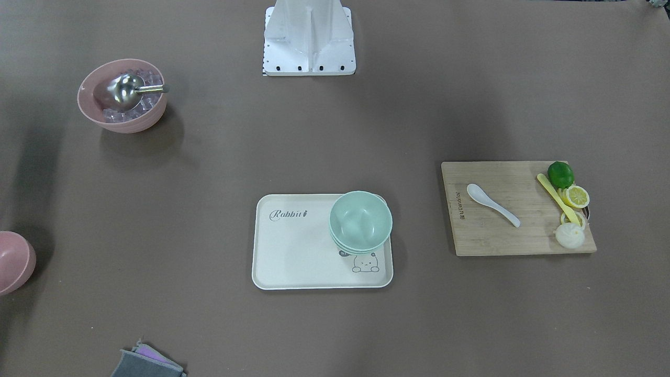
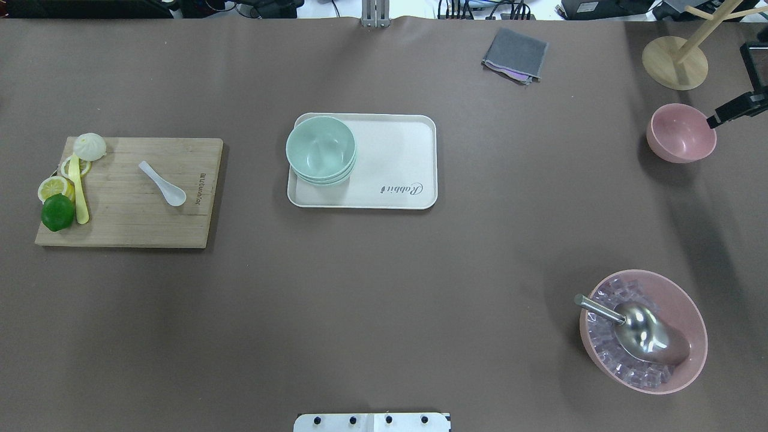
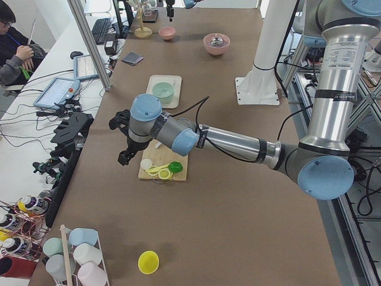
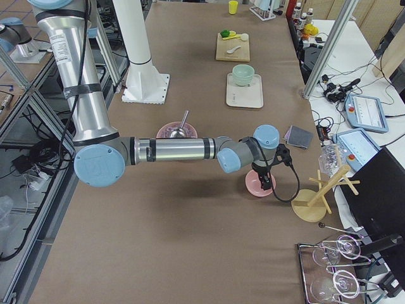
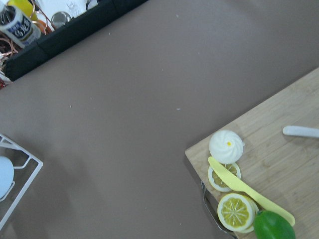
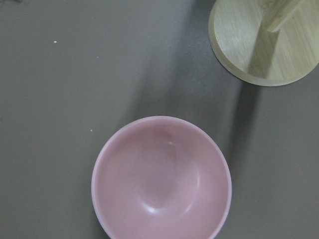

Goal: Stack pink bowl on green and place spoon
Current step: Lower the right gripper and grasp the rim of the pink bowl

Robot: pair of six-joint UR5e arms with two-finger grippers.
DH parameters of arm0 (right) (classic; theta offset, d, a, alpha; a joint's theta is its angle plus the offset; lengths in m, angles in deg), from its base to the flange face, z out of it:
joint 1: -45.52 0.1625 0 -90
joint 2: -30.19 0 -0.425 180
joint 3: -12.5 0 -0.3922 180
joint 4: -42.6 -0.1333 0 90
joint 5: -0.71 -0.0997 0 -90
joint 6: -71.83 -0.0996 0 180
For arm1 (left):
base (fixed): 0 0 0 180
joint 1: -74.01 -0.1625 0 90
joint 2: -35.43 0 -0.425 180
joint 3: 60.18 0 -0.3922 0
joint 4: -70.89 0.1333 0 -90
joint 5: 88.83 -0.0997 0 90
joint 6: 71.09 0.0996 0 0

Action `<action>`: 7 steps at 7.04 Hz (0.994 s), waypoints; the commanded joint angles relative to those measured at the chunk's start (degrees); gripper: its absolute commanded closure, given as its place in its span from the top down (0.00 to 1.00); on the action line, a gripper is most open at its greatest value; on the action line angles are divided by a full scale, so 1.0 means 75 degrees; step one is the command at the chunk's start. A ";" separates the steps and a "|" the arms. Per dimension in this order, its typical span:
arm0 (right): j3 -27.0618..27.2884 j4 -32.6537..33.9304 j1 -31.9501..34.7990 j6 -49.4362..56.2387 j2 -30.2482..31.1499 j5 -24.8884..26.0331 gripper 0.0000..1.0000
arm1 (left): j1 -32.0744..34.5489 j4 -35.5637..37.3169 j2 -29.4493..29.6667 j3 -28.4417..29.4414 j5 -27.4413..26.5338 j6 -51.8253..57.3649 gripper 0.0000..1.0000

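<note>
Your plain pink bowl (image 2: 681, 133) sits upright and empty on the brown table (image 2: 384, 300), out at the robot's right, near the round wooden base of a stand (image 2: 675, 63). The right gripper (image 4: 266, 183) hangs above that bowl; you cannot tell how far its jaws are parted, and nothing shows in its hold. The mint-green bowl (image 2: 321, 147) tops a nested set at one end of a cream tray (image 2: 396, 162) lettered "Rabbit", with a small cartoon face printed by the bowls. The white soup spoon (image 2: 163, 183) lies loose on a bamboo cutting board (image 2: 129, 222); the board's printed brand is too small to read. The left gripper (image 3: 124, 156) hovers at that board's outer end, above the lime (image 2: 57, 212) and lemon slices (image 2: 53, 188), and its opening cannot be judged either.
</note>
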State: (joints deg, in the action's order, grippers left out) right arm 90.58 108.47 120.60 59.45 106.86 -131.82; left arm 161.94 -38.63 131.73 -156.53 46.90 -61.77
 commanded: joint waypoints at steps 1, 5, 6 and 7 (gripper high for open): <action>-0.0937 -0.1414 -0.0365 -0.1251 -0.0156 0.0164 0.94 | -0.0005 -0.0022 -0.0007 0.0002 -0.0003 -0.0001 0.98; -0.1154 -0.1634 -0.0365 -0.1747 0.0124 0.0749 0.74 | -0.0005 -0.0033 -0.0031 -0.0033 0.0009 -0.0001 0.98; -0.1177 -0.1634 -0.0365 -0.1747 0.0137 0.0819 0.71 | -0.0005 -0.0033 -0.0031 -0.0045 0.0009 -0.0001 0.98; -0.1177 -0.1634 -0.0365 -0.1747 0.0137 0.0866 0.68 | -0.0005 -0.0033 -0.0031 -0.0045 0.0009 -0.0001 0.98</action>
State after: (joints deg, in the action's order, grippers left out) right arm 81.81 96.24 117.86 46.39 107.77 -125.85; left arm 161.90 -38.88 131.50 -156.82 46.96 -61.77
